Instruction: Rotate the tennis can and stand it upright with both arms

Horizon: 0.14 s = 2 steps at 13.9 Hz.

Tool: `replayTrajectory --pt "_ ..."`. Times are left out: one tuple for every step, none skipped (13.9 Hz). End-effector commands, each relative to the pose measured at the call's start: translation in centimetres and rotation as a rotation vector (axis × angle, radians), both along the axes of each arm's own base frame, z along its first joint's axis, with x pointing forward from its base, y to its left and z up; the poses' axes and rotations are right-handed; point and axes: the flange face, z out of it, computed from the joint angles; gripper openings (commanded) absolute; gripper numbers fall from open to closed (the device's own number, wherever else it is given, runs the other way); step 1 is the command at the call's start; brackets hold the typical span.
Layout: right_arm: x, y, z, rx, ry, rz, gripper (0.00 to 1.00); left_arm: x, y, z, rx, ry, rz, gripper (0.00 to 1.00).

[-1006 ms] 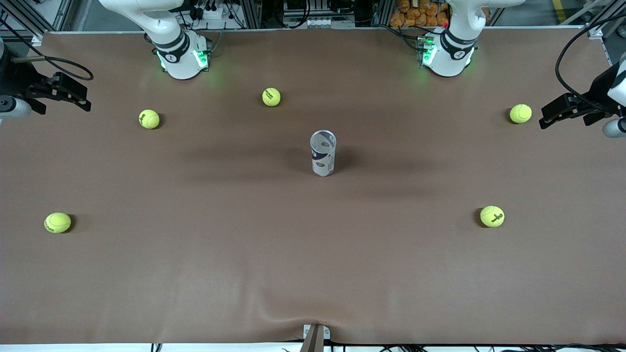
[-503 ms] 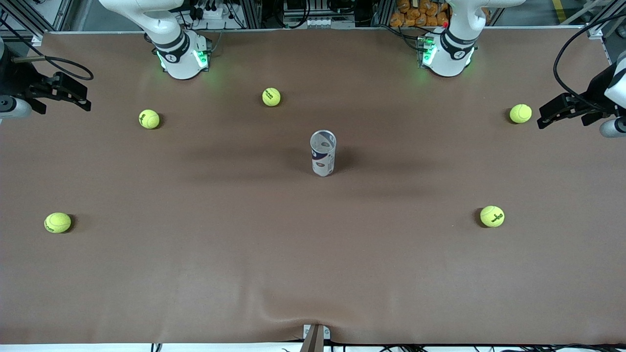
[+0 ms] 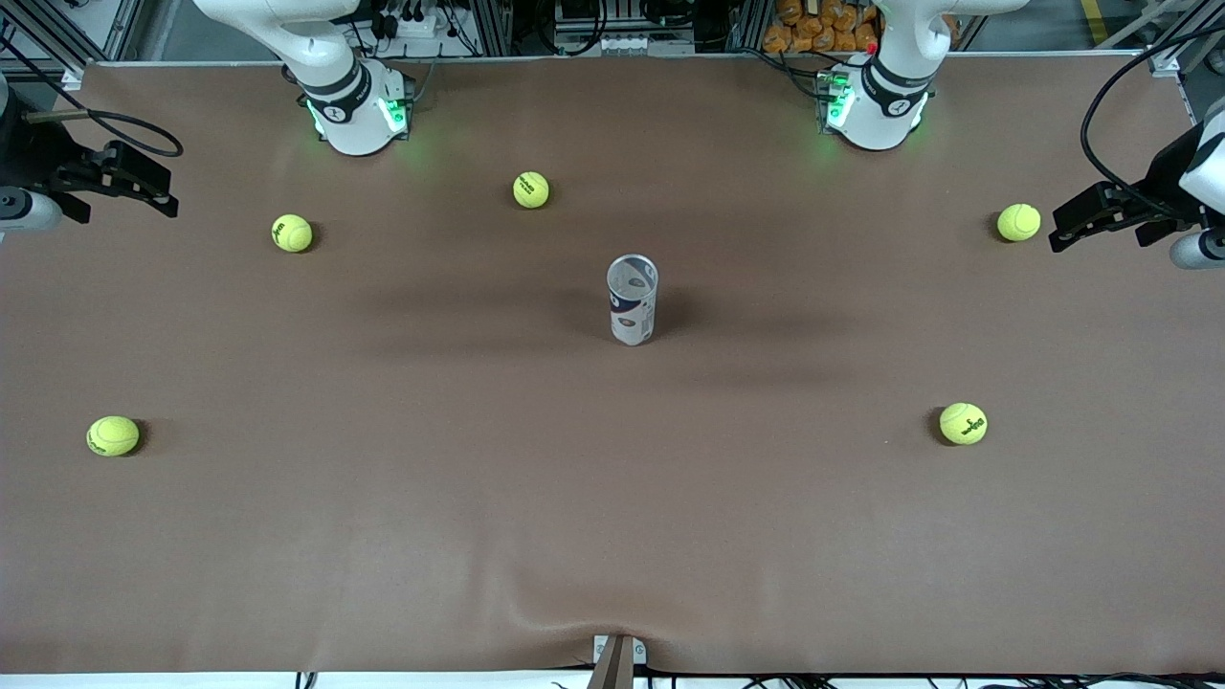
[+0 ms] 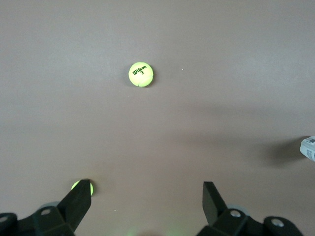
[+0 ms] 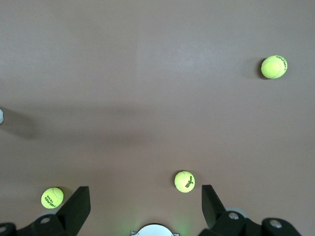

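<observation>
The tennis can [image 3: 633,301] stands upright in the middle of the table, its open silver rim up and its white and navy label facing the front camera. Only slivers of it show in the left wrist view [image 4: 309,147] and the right wrist view [image 5: 1,116]. My left gripper [image 3: 1064,228] hangs open and empty over the left arm's end of the table, well away from the can; its own view [image 4: 146,196] shows its jaws wide apart. My right gripper [image 3: 161,189] hangs open and empty over the right arm's end, jaws wide apart in its own view [image 5: 145,199].
Several yellow tennis balls lie around the can: one near the left gripper [image 3: 1018,222], one nearer the front camera [image 3: 963,423], one between the bases [image 3: 531,189], and two toward the right arm's end [image 3: 292,233] [image 3: 113,435].
My left gripper has barely moved. The right gripper, the can and the balls have not moved.
</observation>
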Motion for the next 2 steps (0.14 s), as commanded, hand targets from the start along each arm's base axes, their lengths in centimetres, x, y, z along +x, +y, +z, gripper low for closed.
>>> replayTrajectory --pt "-0.66 -0.69 0.40 0.015 -0.013 -0.006 1.00 -0.14 0.06 0.28 -0.014 -0.005 -0.017 1.00" --pt "-0.65 -1.24 0.40 0.015 -0.013 -0.018 1.00 -0.14 0.05 0.21 -0.015 -0.003 -0.019 1.00"
